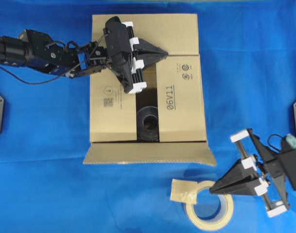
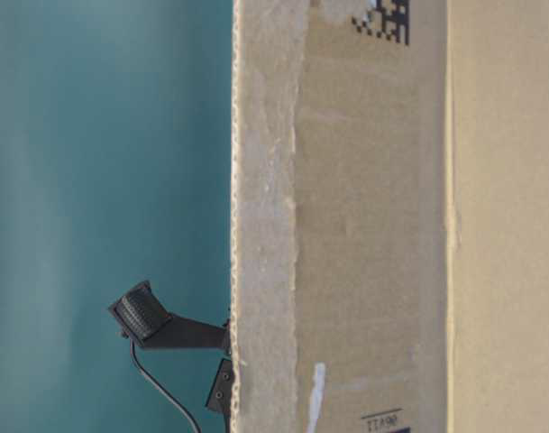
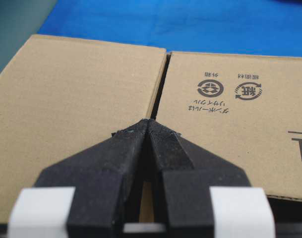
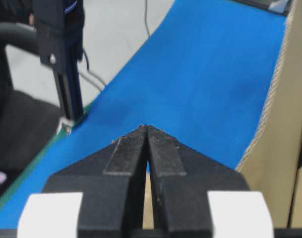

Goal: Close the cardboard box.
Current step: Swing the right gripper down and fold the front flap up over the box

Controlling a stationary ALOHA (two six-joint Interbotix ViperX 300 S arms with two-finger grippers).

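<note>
The cardboard box (image 1: 179, 97) stands mid-table in the overhead view. Its far flap (image 1: 177, 31) and the flap printed "06V11" (image 1: 182, 104) lie folded in. The left flap (image 1: 111, 104) is folded in too, with a gap (image 1: 147, 104) beside it. The near flap (image 1: 148, 154) lies spread outward. My left gripper (image 1: 165, 52) is shut and empty, its tips (image 3: 150, 120) over the seam between the far flap and the printed flap (image 3: 230, 104). My right gripper (image 1: 212, 191) is shut and empty, off the box to the near right; its tips (image 4: 147, 127) show over blue cloth.
A black round object (image 1: 148, 124) shows inside the box through the gap. A beige tape roll (image 1: 225, 213) with a loose tape end (image 1: 181, 190) lies under the right gripper. The box wall (image 2: 373, 225) fills the right part of the table-level view. A flap edge (image 4: 284, 99) stands right of the right gripper.
</note>
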